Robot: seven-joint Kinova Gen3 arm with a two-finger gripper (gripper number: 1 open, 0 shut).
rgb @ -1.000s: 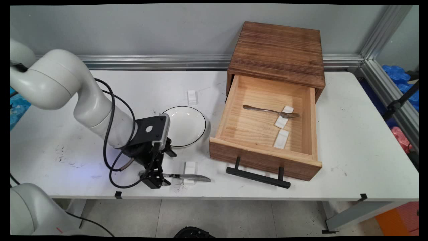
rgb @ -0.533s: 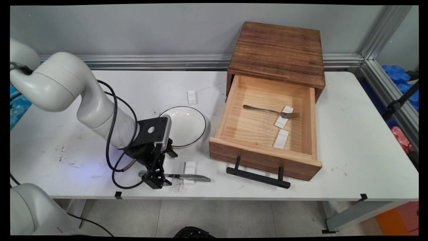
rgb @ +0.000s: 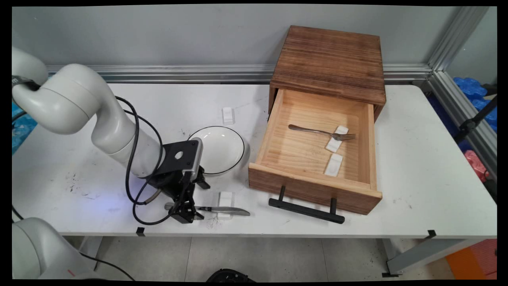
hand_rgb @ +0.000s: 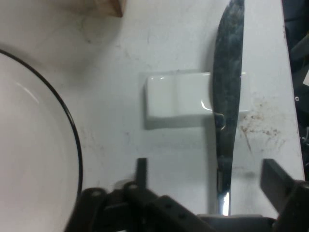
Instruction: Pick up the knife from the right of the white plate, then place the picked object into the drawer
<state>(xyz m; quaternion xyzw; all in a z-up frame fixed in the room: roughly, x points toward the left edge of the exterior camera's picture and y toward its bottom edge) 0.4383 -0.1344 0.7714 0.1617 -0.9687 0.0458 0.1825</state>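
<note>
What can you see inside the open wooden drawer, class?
Inside the drawer lie a metal fork and two small white rests. The fork's prongs sit on the farther rest. The drawer's rear part, under the cabinet top, is hidden.

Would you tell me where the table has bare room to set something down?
Bare: the table right of the drawer, and its far-left stretch behind the plate. Crowded: the near edge, where the claw, knife and white rest cluster.
</note>
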